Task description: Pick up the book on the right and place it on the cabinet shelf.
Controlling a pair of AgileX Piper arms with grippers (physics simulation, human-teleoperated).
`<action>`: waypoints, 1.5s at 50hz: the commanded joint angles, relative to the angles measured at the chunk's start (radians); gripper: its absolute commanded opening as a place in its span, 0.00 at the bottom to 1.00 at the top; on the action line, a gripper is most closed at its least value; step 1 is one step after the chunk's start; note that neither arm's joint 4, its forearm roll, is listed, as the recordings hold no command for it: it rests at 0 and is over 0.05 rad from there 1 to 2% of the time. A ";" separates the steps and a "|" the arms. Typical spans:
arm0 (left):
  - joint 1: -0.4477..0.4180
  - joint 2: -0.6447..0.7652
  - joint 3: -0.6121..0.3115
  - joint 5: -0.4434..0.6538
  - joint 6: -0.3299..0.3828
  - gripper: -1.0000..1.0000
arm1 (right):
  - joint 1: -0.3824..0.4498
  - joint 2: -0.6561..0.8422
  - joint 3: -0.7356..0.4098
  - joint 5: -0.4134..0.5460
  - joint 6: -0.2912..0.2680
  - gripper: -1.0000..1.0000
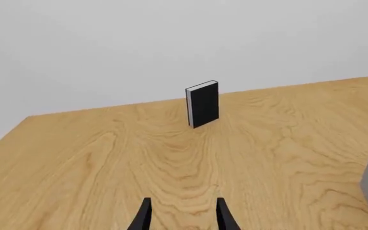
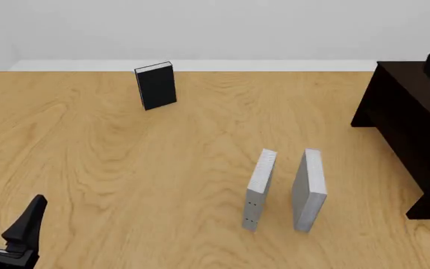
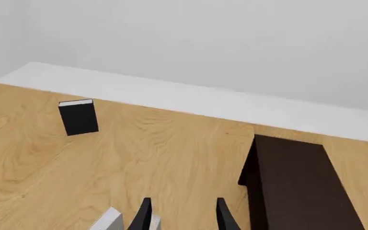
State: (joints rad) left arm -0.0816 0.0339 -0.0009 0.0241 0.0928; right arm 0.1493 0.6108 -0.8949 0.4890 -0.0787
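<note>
Thick grey book [image 2: 309,190] stands upright at 5 o'clock on tabletop [image 2: 125,168], spine reachable, cabinet [image 2: 413,129] at 3 o'clock; right hand [image 3: 180,215] above it and left hand [image 2: 9,224] both wide, empty.

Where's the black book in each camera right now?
Front: black book stands upright, far left of the table.
Left wrist: upright beyond the open fingers.
Right wrist: far off, away from the cabinet.
Shared landmark: the wooden table.
</note>
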 commanded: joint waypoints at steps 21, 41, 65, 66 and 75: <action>-0.003 -0.004 -0.001 0.012 0.006 1.00 | 0.056 0.398 -0.423 0.302 -0.072 1.00; 0.015 -0.009 -0.004 0.015 0.011 1.00 | 0.097 0.573 -0.597 0.441 -0.035 1.00; -0.005 -0.019 0.000 0.029 0.024 1.00 | 0.117 0.673 -0.618 0.534 0.030 1.00; -0.005 -0.019 0.000 0.029 0.024 1.00 | 0.117 0.673 -0.618 0.534 0.030 1.00; -0.005 -0.019 0.000 0.029 0.024 1.00 | 0.117 0.673 -0.618 0.534 0.030 1.00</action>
State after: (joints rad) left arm -0.0846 0.0161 -0.0010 0.0513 0.1157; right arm 0.2672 1.2723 -1.5093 1.0114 -0.0563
